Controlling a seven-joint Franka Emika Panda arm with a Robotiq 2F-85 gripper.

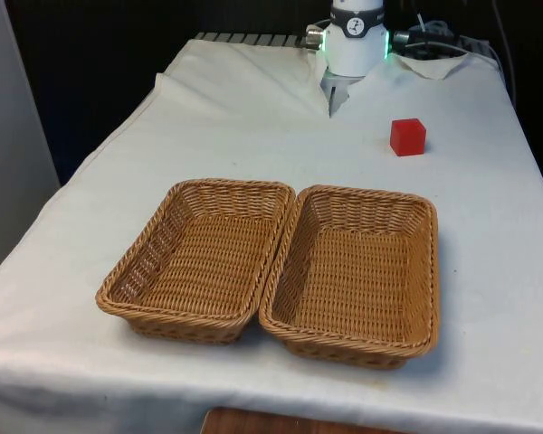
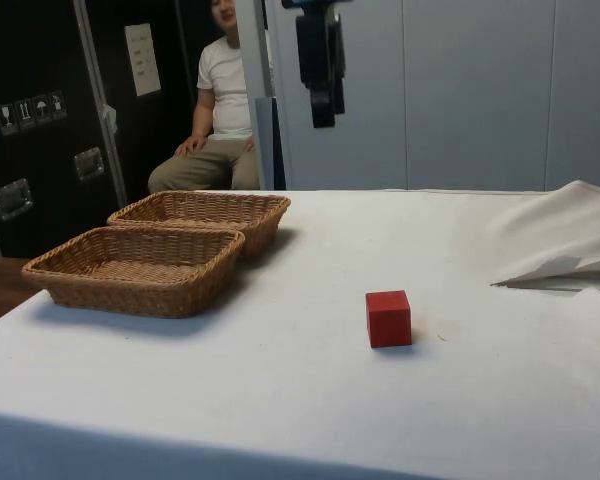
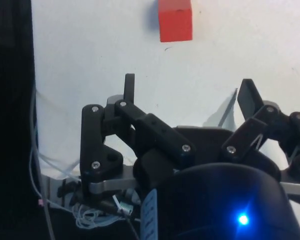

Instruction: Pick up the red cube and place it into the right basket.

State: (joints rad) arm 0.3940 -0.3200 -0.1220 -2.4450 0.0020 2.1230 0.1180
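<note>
Still at the reach step: gripper [image 3: 187, 95] high above the table [image 1: 253, 136], spread wide and empty, red cube [image 1: 407, 136] alone behind the right basket [image 1: 353, 271], so next calls for descending over it.

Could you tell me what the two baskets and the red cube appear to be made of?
The baskets look like woven wicker or rattan: tan interlaced strands with braided rims, matte. The red cube has smooth, uniformly coloured faces with crisp edges and little shine; painted wood or plastic, hard to say which.
</note>
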